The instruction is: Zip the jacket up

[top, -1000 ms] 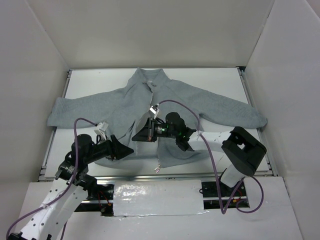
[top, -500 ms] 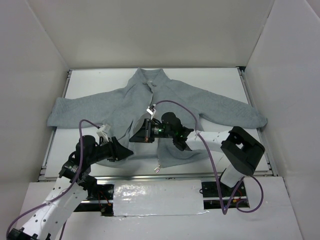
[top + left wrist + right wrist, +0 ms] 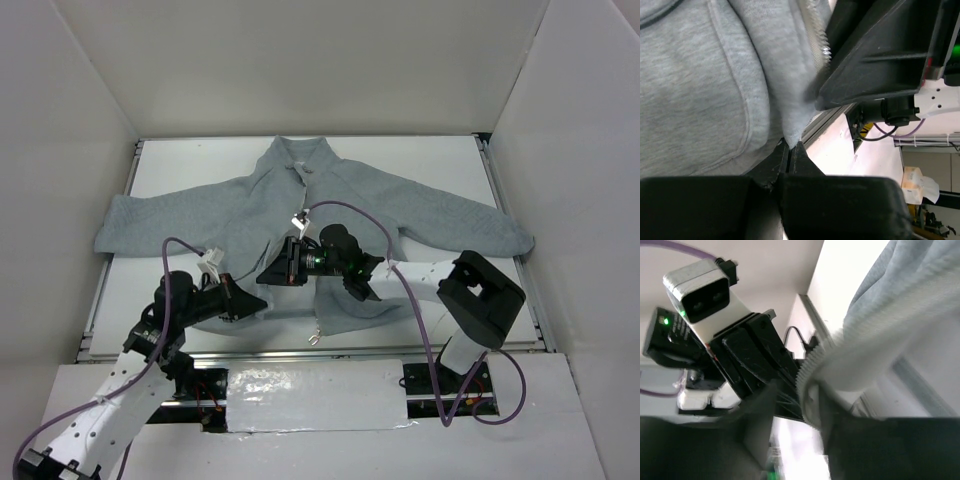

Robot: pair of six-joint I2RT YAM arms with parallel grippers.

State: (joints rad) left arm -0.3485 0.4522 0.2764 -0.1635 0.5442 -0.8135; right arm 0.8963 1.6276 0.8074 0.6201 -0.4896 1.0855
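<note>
The light-grey fleece jacket (image 3: 350, 195) lies spread on the white table, collar at the far side and front open below the chest. My left gripper (image 3: 255, 303) is shut on the bottom corner of the jacket's left front panel (image 3: 700, 85); in the left wrist view the left gripper (image 3: 790, 145) pinches a point of fleece. My right gripper (image 3: 272, 275) hovers just beyond it at the open front edge. In the right wrist view the right gripper (image 3: 795, 405) shows a gap between its jaws, and the pale zipper teeth (image 3: 807, 367) curl against one finger.
A metal rail (image 3: 350, 347) runs along the table's near edge just below the jacket hem. White enclosure walls (image 3: 570, 150) stand on three sides. A small metal piece (image 3: 313, 340) hangs at the right panel's hem. The right arm's elbow (image 3: 480, 305) rises at the near right.
The left gripper has closed onto the hem corner. The right gripper has shifted slightly left and its jaws have parted.
</note>
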